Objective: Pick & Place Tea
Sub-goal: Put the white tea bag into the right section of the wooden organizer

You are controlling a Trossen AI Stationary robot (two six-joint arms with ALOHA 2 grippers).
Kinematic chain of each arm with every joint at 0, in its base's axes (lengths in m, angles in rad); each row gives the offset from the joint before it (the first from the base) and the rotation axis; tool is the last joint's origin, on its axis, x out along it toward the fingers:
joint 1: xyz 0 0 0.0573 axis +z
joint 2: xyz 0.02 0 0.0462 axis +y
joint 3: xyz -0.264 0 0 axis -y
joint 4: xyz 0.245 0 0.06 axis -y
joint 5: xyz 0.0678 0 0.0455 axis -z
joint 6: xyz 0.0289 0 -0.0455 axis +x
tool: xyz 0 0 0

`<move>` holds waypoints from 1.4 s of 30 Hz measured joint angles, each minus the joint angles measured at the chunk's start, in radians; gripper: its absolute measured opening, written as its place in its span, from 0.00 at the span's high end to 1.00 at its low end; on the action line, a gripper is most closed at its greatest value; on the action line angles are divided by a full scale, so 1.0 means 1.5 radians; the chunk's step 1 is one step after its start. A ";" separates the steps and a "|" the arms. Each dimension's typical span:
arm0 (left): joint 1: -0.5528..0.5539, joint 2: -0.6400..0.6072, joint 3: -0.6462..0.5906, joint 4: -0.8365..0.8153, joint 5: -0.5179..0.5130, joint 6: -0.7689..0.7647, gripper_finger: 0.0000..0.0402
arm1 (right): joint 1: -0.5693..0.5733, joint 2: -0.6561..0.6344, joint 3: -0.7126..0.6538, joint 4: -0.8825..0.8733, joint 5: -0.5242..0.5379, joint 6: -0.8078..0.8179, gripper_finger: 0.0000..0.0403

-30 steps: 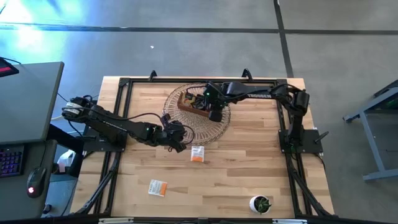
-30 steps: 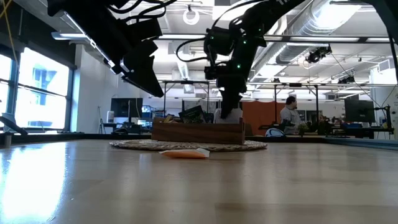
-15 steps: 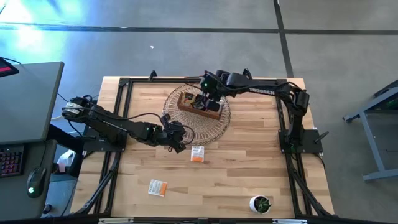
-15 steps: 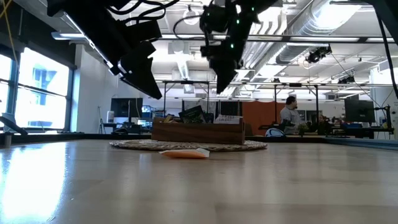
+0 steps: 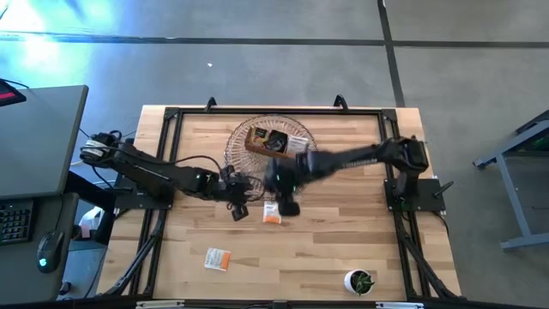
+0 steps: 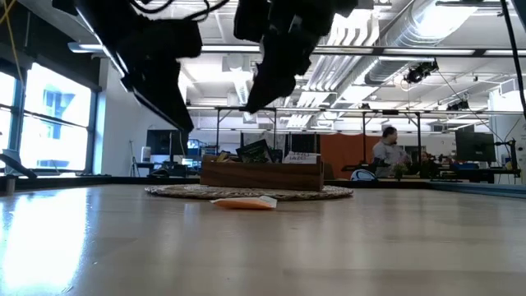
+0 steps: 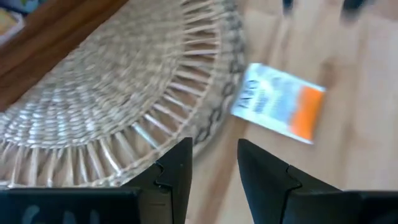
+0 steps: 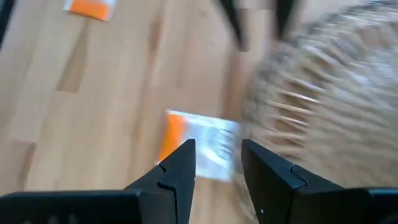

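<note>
2 white-and-orange tea sachets lie on the counter [image 5: 360,240]: one [image 5: 273,214] beside the woven mat [image 5: 249,180], another [image 5: 218,258] nearer the front. The right claw [image 5: 288,206], narrow-gapped and empty, has swung from the wooden tray [image 5: 273,142] to above the near sachet, likely its next pick. The left claw [image 5: 239,209] moves alongside, also narrow-gapped.

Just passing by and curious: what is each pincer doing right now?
Left pincer: open, empty.
Right pincer: open, empty, above a tea sachet.

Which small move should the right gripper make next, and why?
Probably lower straight down: the right gripper, jaws open and empty, is above the white-and-orange sachet lying flat on the table beside the woven mat.
</note>
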State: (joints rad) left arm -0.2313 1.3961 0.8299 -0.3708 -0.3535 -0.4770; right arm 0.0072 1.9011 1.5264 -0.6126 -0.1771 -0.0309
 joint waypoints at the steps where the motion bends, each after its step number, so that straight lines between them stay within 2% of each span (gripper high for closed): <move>1: -0.007 -0.008 0.000 0.000 0.001 0.001 0.69 | 0.016 0.000 -0.028 0.045 0.003 0.011 0.69; 4: -0.035 -0.020 0.000 0.004 -0.015 0.001 0.69 | 0.057 0.000 -0.116 0.199 0.029 0.060 0.69; 10: -0.086 -0.017 0.000 0.013 -0.052 -0.047 0.69 | 0.107 0.001 -0.286 0.496 0.174 0.082 0.69; 12: -0.101 0.001 0.001 0.028 -0.070 -0.072 0.69 | 0.117 0.001 -0.330 0.555 0.203 0.083 0.69; 18: -0.131 0.043 0.001 0.030 -0.099 -0.122 0.69 | 0.145 0.005 -0.390 0.571 0.209 0.128 0.69; 25: -0.130 0.067 0.001 0.072 -0.101 -0.124 0.69 | 0.177 0.055 -0.360 0.574 0.232 0.138 0.69; 30: -0.130 0.067 0.001 0.078 -0.098 -0.125 0.69 | 0.190 0.101 -0.317 0.580 0.188 0.138 0.69; 34: -0.130 0.067 0.001 0.077 -0.080 -0.139 0.69 | 0.213 0.092 -0.303 0.525 0.152 0.141 0.69; 42: -0.130 0.098 0.000 0.101 -0.024 -0.155 0.69 | 0.251 0.079 -0.274 0.510 0.225 0.088 0.69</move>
State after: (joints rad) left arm -0.4259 1.5427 0.8295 -0.2193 -0.3895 -0.7091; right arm 0.3841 2.0195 1.1151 0.1530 0.1602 0.1014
